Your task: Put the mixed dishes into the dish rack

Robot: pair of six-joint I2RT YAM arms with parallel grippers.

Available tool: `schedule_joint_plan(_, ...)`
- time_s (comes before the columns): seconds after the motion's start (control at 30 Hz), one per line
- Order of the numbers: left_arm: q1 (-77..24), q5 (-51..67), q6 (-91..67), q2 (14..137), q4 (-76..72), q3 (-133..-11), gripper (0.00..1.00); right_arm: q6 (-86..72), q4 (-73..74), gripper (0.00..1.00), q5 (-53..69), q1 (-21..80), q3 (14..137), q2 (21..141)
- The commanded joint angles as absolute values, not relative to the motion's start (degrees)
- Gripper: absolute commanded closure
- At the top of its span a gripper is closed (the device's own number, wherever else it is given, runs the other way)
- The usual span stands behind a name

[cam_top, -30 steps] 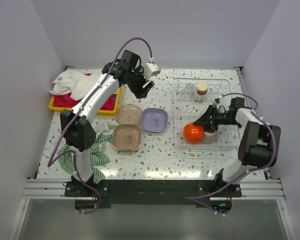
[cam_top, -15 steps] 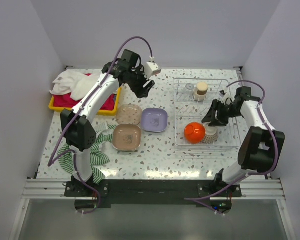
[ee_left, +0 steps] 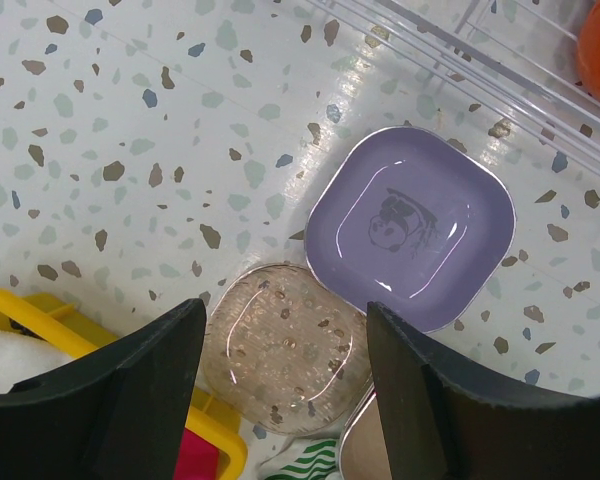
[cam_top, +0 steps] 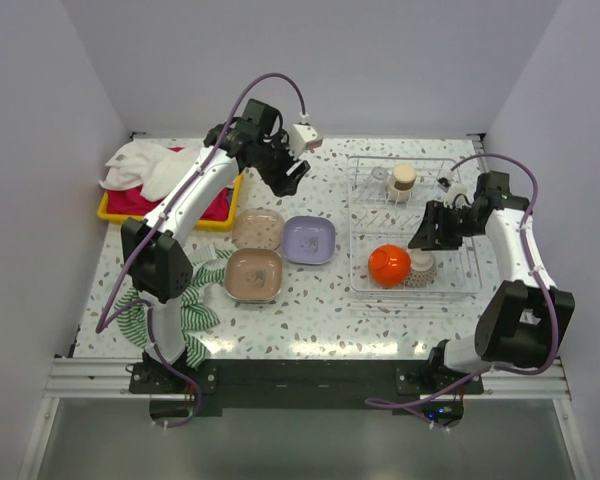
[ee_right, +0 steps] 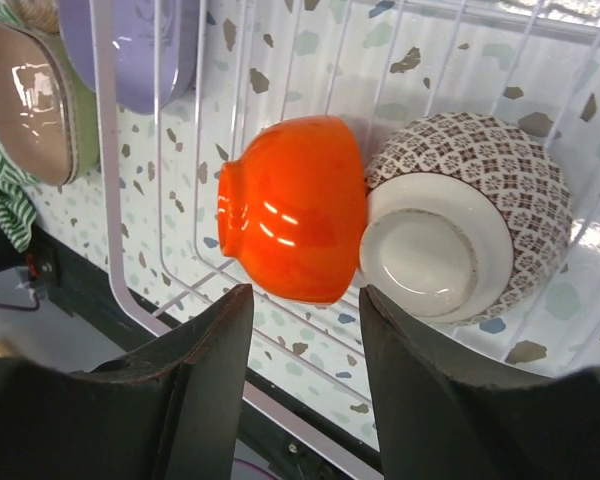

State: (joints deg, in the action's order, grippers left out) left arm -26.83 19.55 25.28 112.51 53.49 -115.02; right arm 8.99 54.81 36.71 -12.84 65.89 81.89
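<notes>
The dish rack [cam_top: 458, 285] stands at the right. Inside it the orange bowl [cam_top: 389, 265] lies on its side against an upturned patterned grey-white bowl [cam_top: 421, 268]; a beige cup [cam_top: 404, 180] and a small clear glass [cam_top: 380, 176] stand at its far end. My right gripper [cam_top: 423, 238] hovers open just above and right of the two bowls [ee_right: 298, 210], holding nothing. The lilac plate [cam_top: 309, 240] and two tan plates [cam_top: 257, 229] [cam_top: 254, 275] lie on the table left of the rack. My left gripper [cam_top: 291, 177] hangs open high over the speckled tan plate [ee_left: 285, 345] and the lilac plate [ee_left: 412, 228].
A yellow tray [cam_top: 115, 212] with white towels [cam_top: 145, 168] sits at the far left. A green striped cloth [cam_top: 195, 310] lies left of the near tan plate. The rack's near-left wire rim [ee_right: 105, 150] runs beside the orange bowl.
My right gripper has drawn back from the orange bowl, up and to the right, and the bowl stays in the rack. The left arm has barely moved.
</notes>
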Motion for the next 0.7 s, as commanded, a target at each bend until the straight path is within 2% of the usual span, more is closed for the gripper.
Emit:
schedule_joint_plan(0.0, -27.16, 20.74, 25.66, 110.83, 52.38, -116.54, 0.3, 10.2, 54.93, 0.47, 42.01, -12.31, 66.71, 82.35)
schedule_joint_plan(0.13, -27.16, 20.57, 25.58, 110.13, 52.47, -116.28, 0.3, 13.17, 53.61, 0.38, 39.73, -12.22, 68.9, 82.44)
schedule_joint_plan(0.27, -27.16, 19.95, 26.19, 109.25, 52.73, -115.31, 0.3, 31.13, 61.4, 0.3, 38.76, -12.22, 76.35, 84.8)
schedule_joint_plan(0.33, -27.16, 19.6, 26.28, 108.81, 52.82, -114.61, 0.3, 41.5, 64.76, 0.3, 37.28, -12.22, 78.47, 85.95)
schedule_joint_plan(0.67, -27.16, 18.9, 26.63, 108.72, 53.0, -114.52, 0.3, 72.23, 77.26, 0.26, 32.52, -10.81, 82.89, 91.67)
